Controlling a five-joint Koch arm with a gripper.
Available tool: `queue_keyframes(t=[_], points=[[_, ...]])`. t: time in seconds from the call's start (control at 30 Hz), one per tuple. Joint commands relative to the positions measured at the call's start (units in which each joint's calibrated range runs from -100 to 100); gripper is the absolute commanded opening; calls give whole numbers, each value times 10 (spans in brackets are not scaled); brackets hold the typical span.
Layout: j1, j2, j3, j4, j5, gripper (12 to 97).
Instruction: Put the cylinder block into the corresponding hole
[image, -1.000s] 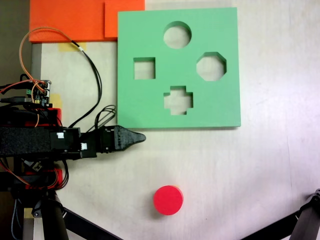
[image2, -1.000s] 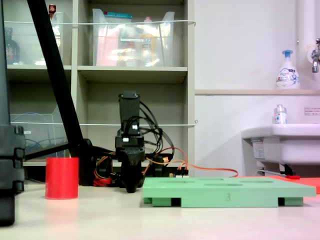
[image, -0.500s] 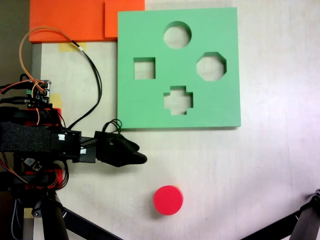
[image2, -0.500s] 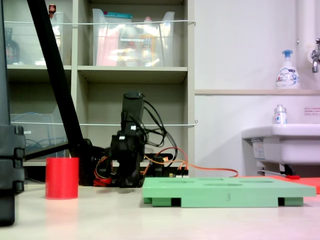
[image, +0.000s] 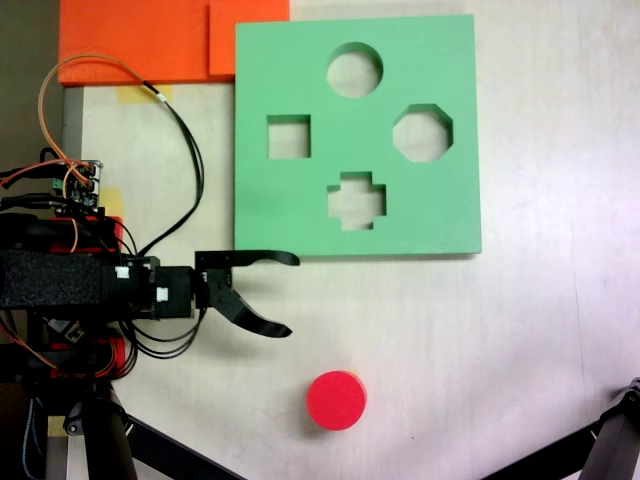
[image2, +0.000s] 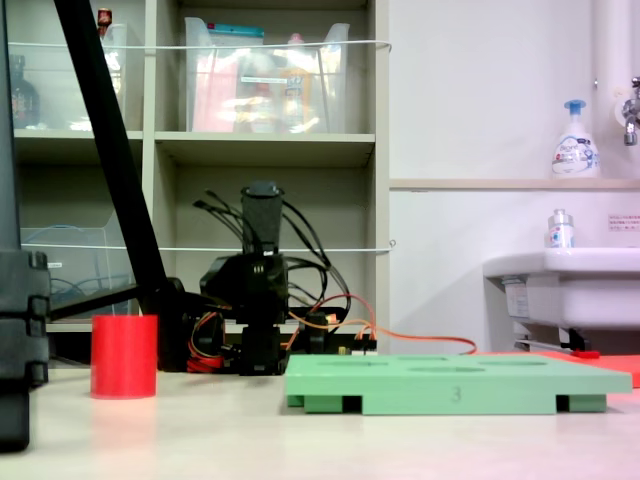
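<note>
The red cylinder block (image: 336, 400) stands upright on the pale table, seen from the side as a red cylinder block (image2: 124, 356) at the left. The green foam board (image: 300, 60) lies beyond it, and its circular hole (image: 355, 70) sits near the board's top edge in the top-down fixed view. My gripper (image: 288, 294) reaches in from the left with its jaws spread wide, open and holding nothing. It is just below the board's lower left corner and up-left of the cylinder, apart from both. From the side the gripper (image2: 262, 362) hangs low by the board's left end.
The board also has a square cut-out (image: 289, 137), an octagonal cut-out (image: 423, 132) and a cross cut-out (image: 357, 200). Orange foam sheets (image: 140, 40) lie at the top left. Wires (image: 180, 150) loop beside the arm base. Black tripod legs (image: 110, 435) cross the bottom corners.
The gripper has gone from shut to wide open. It first swung down toward the cylinder, then turned so both jaws show spread apart. The cylinder and board have stayed in place.
</note>
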Motion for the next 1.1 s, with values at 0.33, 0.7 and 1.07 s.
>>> queue_keyframes(t=[0.33, 0.7, 1.07], points=[[-39, -5, -11, 78, -26, 732], [-92, 423, 34, 402, -30, 826], [-99, 687, 200, 412, -29, 825]])
